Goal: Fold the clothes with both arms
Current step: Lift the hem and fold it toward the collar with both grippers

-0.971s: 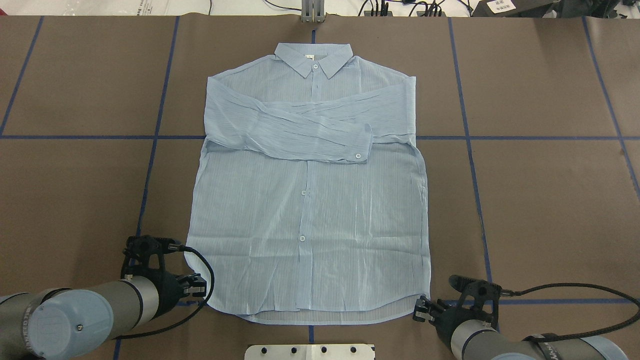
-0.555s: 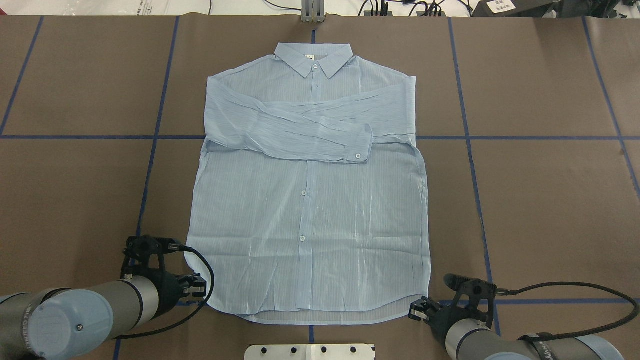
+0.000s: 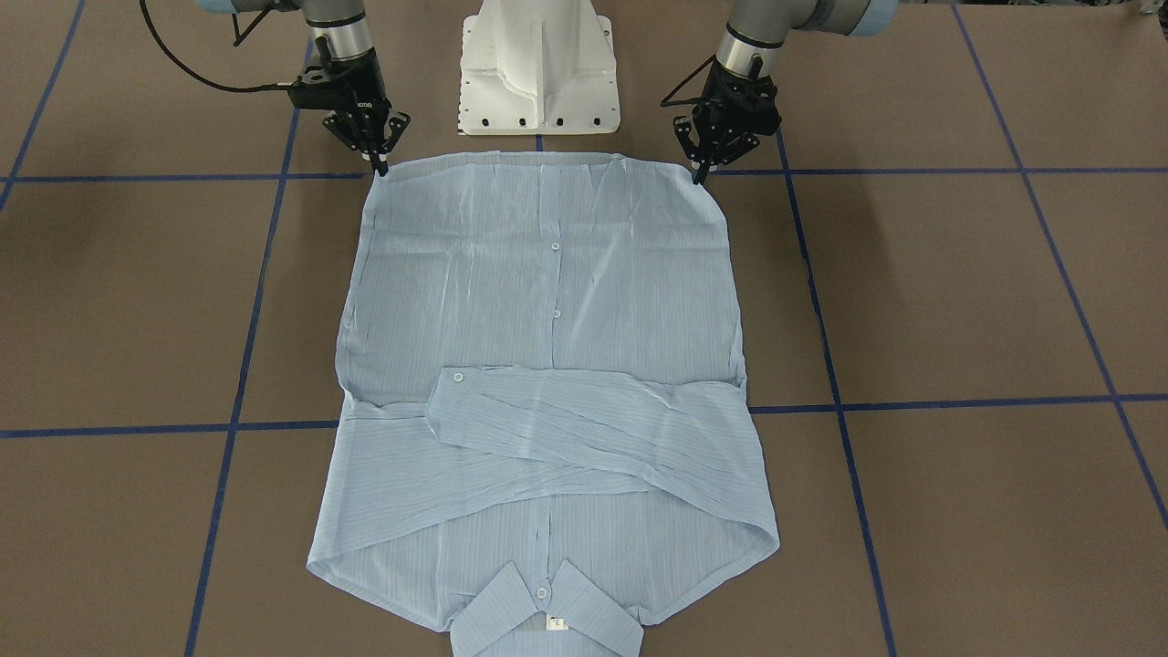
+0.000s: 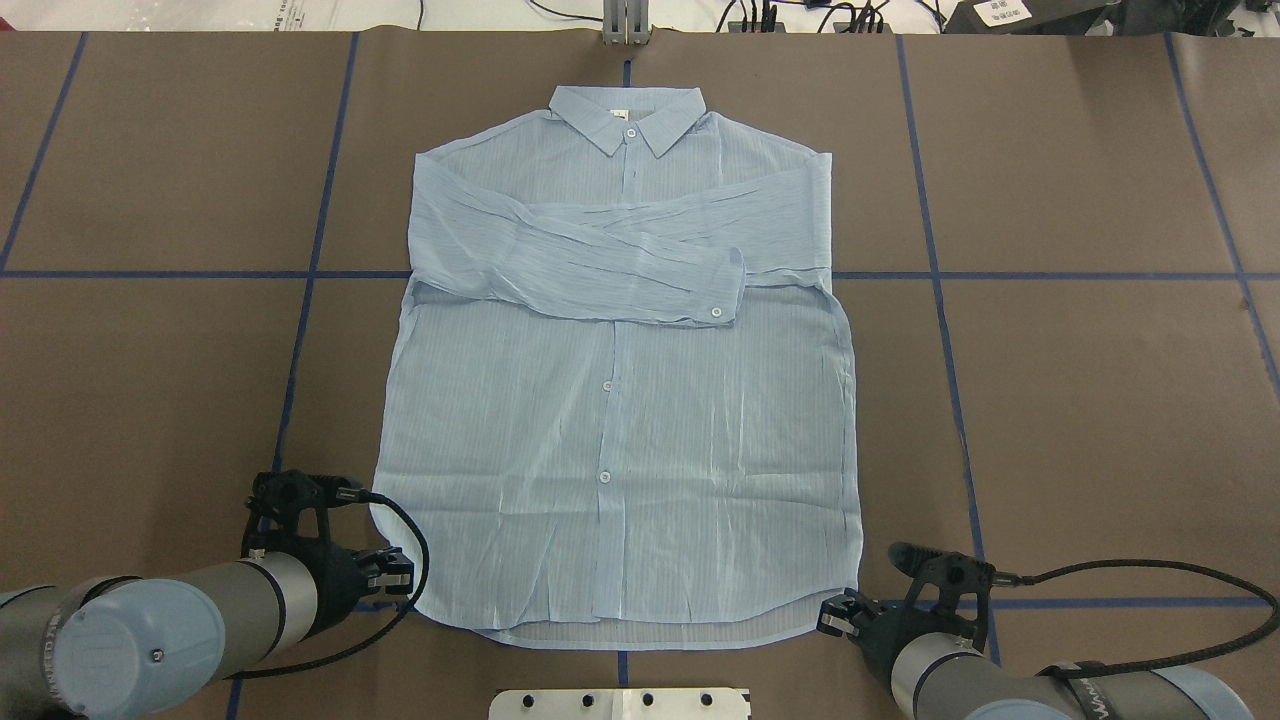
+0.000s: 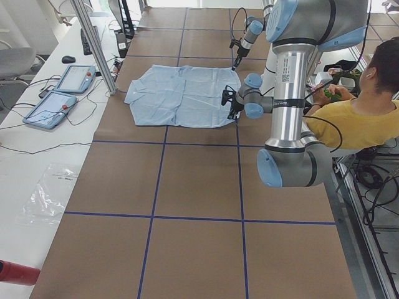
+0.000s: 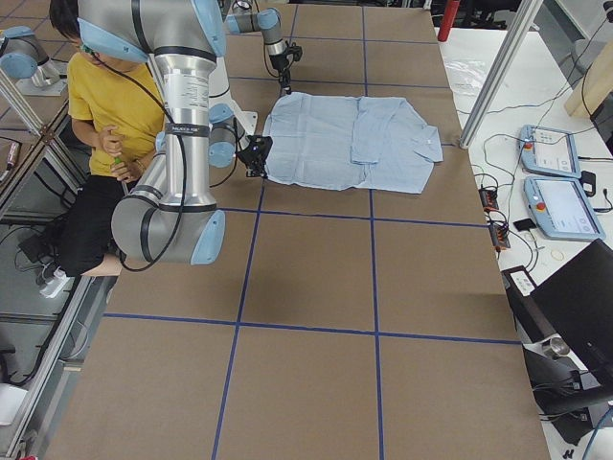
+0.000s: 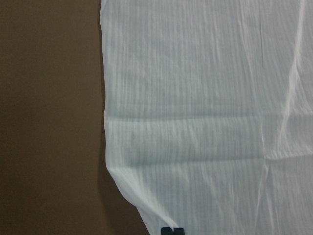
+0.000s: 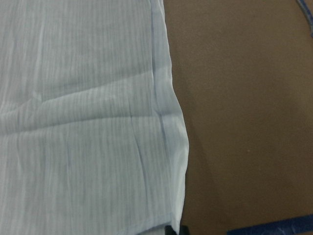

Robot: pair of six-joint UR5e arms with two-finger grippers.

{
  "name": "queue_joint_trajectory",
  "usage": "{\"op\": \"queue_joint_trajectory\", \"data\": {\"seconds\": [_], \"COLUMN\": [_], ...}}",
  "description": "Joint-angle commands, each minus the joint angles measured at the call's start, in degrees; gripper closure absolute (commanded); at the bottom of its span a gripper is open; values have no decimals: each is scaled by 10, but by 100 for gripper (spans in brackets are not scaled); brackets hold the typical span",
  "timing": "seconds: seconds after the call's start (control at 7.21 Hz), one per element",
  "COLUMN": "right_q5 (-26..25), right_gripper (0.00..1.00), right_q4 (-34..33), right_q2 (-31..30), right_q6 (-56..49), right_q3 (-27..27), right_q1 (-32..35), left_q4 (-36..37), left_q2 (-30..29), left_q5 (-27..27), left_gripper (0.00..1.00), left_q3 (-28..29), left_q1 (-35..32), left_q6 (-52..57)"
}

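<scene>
Shows shirt (image 4: 620,420) flat on worktop (image 4: 1100,400), sleeves crossed. Has left hand (image 3: 699,177) and right hand (image 3: 381,168) pinched together on hem corners; barely catches fingertips (image 7: 167,230), cropped at wrist views' bottom edges.

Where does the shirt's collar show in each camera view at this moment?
Exterior front-facing: collar at bottom centre.
Overhead exterior: top centre.
Exterior left: at the shirt's left end, small.
Exterior right: at the shirt's right end.
Left wrist-mounted: not in it.
Right wrist-mounted: not in it.
Shared landmark: the folded sleeves, lying just hemward of the collar in all four exterior views.
</scene>
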Motion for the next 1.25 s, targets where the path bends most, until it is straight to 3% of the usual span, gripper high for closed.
{"op": "queue_joint_trajectory", "data": {"seconds": [0.0, 0.14, 0.42, 0.55, 0.69, 0.83, 1.11], "right_q5": [29, 69, 123, 141, 153, 163, 164], "right_gripper": [100, 100, 100, 100, 100, 100, 100], "right_q4": [-42, -126, -304, -356, -377, -410, -463], "right_q2": [-32, -48, -43, -11, 22, 42, 139], "right_q6": [-1, 1, 1, 1, 1, 0, -9], "right_q3": [76, 158, 330, 369, 370, 363, 316], "right_q1": [5, 3, -34, -36, -16, 17, 121], "left_q4": [3, 17, 112, 171, 228, 265, 273], "left_q2": [5, 6, 16, 11, 2, -31, -110], "left_q5": [-12, -45, -105, -141, -180, -195, -191], "left_gripper": [100, 100, 100, 100, 100, 100, 100], "left_q3": [-58, -97, -228, -294, -341, -334, -230], "left_q1": [1, 11, 35, 33, 15, -16, -105], "left_q6": [1, 1, 0, 1, 8, 10, 25]}}
